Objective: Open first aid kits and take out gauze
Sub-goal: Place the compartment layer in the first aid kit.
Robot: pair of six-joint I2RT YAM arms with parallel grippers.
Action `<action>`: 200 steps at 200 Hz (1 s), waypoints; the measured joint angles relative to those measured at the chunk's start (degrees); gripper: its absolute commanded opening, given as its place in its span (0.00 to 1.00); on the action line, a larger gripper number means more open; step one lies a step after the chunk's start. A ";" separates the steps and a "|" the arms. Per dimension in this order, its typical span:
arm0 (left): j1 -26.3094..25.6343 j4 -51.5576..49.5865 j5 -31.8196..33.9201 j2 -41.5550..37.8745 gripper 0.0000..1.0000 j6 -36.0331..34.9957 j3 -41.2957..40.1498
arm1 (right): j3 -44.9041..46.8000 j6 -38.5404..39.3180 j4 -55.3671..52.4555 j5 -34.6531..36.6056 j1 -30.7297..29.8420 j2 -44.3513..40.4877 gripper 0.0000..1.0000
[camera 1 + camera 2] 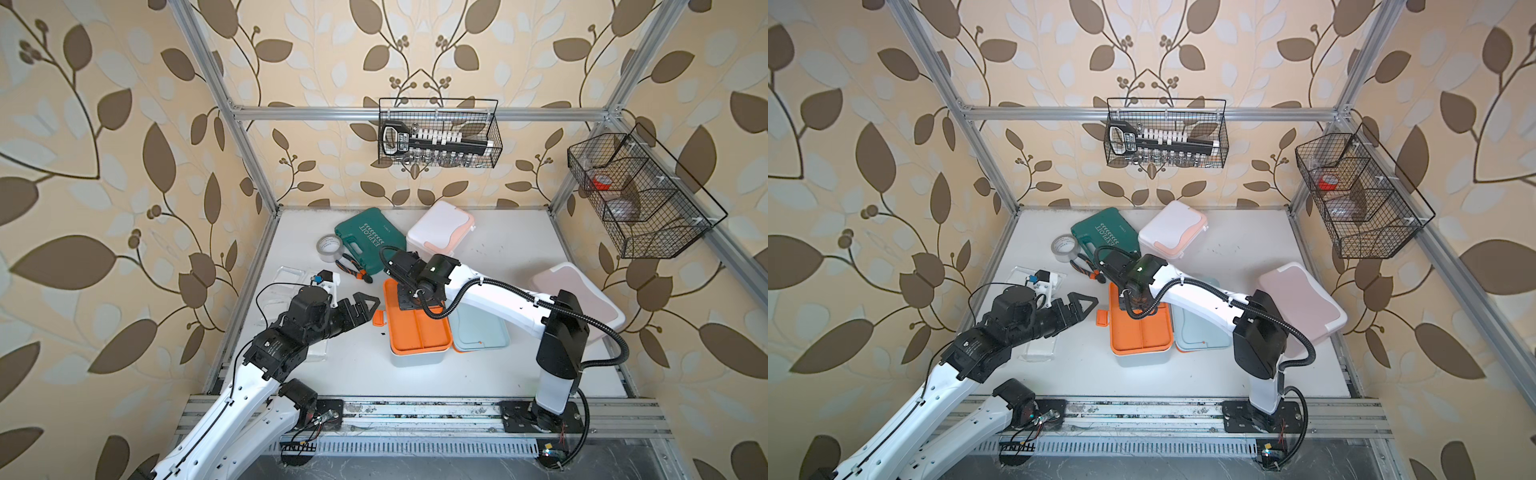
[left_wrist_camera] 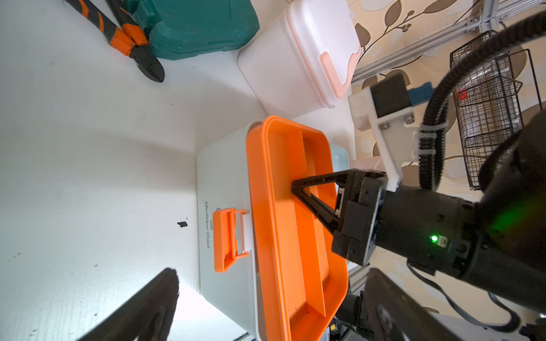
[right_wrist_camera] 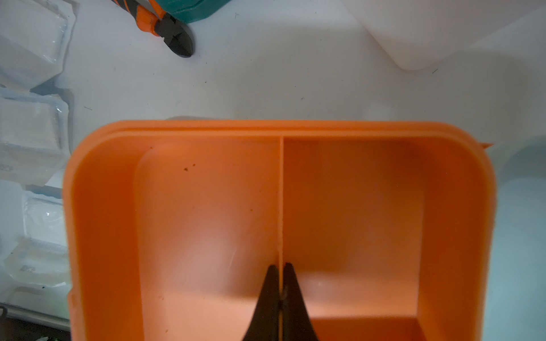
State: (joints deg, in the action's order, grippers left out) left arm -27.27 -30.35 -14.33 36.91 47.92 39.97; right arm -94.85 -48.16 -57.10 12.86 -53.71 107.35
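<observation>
Right gripper (image 3: 280, 266) astride kit's tray divider (image 3: 281, 192)

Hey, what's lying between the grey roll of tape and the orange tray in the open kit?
The side cutters with orange-and-black handles lie there, between the tape roll and the orange tray. Both top views show it.

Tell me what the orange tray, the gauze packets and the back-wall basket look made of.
Orange tray: moulded plastic, smooth with a soft sheen; one-piece thin divider, rounded corners.
Gauze packets: clear glossy film over a white pad, probably fabric; wrinkles and glints show.
Back-wall basket: thin black wire mesh, likely coated metal.
</observation>
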 measured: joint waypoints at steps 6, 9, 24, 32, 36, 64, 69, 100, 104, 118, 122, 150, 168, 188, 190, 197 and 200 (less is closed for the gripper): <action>0.00 0.00 -0.02 -0.09 0.99 0.07 0.00 | -0.31 -0.11 -0.17 0.09 0.00 0.33 0.00; 0.00 0.00 0.00 -0.13 0.99 0.09 0.00 | -0.48 -0.20 -0.28 0.13 0.00 0.44 0.00; 0.00 -0.02 0.00 -0.31 0.99 0.20 0.00 | -1.20 -0.61 -0.52 0.15 0.00 1.03 0.00; 0.00 -0.04 0.00 -0.35 0.99 0.24 0.00 | -1.49 -0.94 -0.61 0.17 0.00 1.29 0.00; 0.00 -0.04 0.00 -0.42 0.99 0.24 0.00 | -1.57 -1.11 -0.66 0.17 0.00 1.40 0.00; 0.00 -0.15 0.02 -0.70 0.99 0.28 0.00 | -1.60 -2.73 -0.81 0.57 -0.02 1.51 0.00; 0.00 -0.15 0.04 -0.72 0.99 0.28 0.00 | -1.60 -3.13 -1.01 0.79 -0.07 1.53 0.00; 0.00 -0.17 0.04 -0.79 0.99 0.33 0.00 | -1.60 -4.90 -3.21 2.82 -0.52 2.38 0.00; 0.00 -0.17 0.04 -0.79 0.99 0.33 0.00 | -1.60 -5.03 -3.54 3.08 -0.61 2.47 0.00; 0.00 -0.17 0.04 -0.79 0.99 0.35 0.00 | -1.60 -5.46 -4.26 3.39 -0.94 2.56 0.00; 0.00 -0.17 0.04 -0.76 0.99 0.35 0.00 | -1.60 -5.62 -4.39 3.39 -0.96 2.56 0.00; 0.00 -0.17 0.04 -0.72 0.99 0.48 0.00 | -1.22 -6.05 -3.78 2.89 -1.18 2.56 0.00; 0.00 -0.26 0.09 -0.74 0.99 0.50 0.00 | -0.02 -6.64 -2.27 2.36 -1.33 2.56 0.00; 0.00 -0.57 0.39 -0.81 0.99 0.50 0.00 | 0.94 -7.26 -0.37 1.62 -1.53 2.05 0.13; 0.00 -0.63 0.46 -0.81 0.99 0.50 0.00 | 0.98 -7.30 -0.26 1.57 -1.55 2.03 0.16; 0.00 -0.83 0.57 -0.81 0.99 0.50 0.00 | 1.11 -7.63 0.31 1.22 -1.64 2.01 0.23; 0.00 -0.96 0.72 -0.81 0.99 0.50 0.00 | 1.11 -7.67 0.57 1.09 -1.66 1.99 0.26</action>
State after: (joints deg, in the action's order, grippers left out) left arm -27.27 -31.31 -13.61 36.10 48.42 39.97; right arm -93.73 -55.83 -56.53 13.96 -55.37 109.34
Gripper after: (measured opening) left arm 0.989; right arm 0.152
